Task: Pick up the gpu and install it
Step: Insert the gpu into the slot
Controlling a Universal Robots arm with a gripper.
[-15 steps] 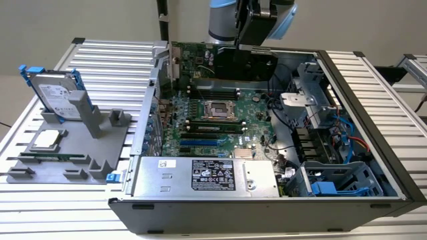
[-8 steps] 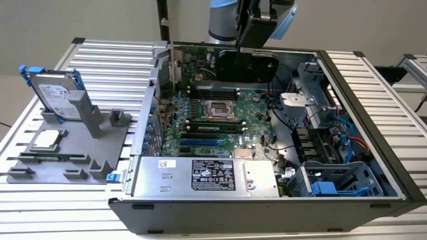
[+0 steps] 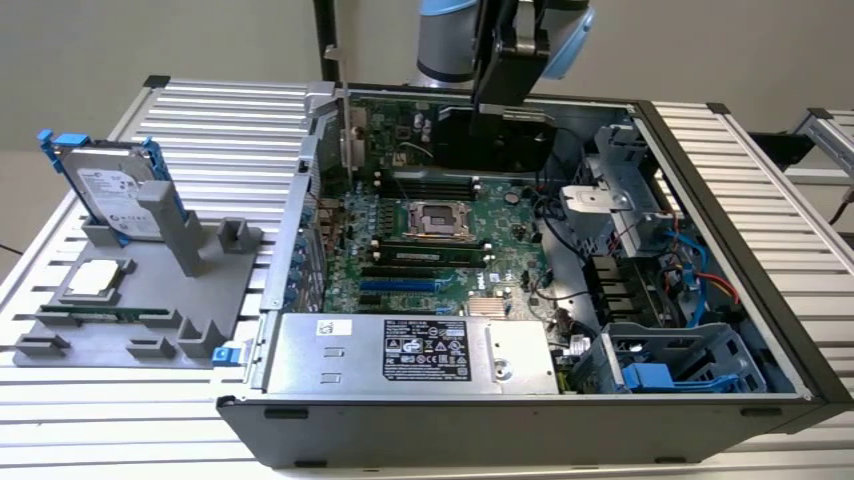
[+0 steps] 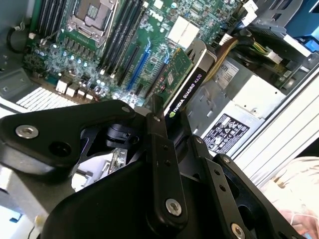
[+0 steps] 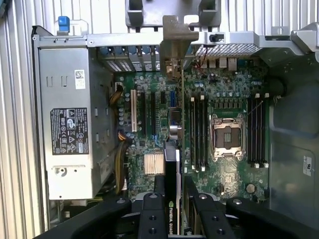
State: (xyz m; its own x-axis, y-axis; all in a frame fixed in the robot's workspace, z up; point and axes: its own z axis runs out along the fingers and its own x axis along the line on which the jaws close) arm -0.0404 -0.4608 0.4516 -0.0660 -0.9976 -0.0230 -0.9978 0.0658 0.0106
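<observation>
The gpu (image 3: pixel 494 135) hangs on edge over the far part of the open computer case (image 3: pixel 727 250), above the motherboard (image 3: pixel 427 250). My gripper (image 3: pixel 510 85) is shut on its upper edge. In the first wrist view the gpu (image 5: pixel 172 164) shows edge-on between the black fingers (image 5: pixel 152 211), and its silver bracket (image 5: pixel 174 45) reaches toward the case's slotted rear wall. It lines up over the expansion slots (image 5: pixel 149 114), beside the memory slots (image 5: pixel 198 129). The second wrist view shows the gpu's (image 4: pixel 187 74) green board and black cooler edge beyond my gripper (image 4: pixel 174 132).
On the exterior view's left, a grey fixture (image 3: pixel 200 300) holds a silver hard drive in a blue frame (image 3: pixel 114 190), a processor chip (image 3: pixel 96 278) and a memory stick (image 3: pixel 107 312). Inside the case are the power supply (image 3: pixel 414 350), processor socket (image 3: pixel 434 215), cables and a drive cage (image 3: pixel 667 365).
</observation>
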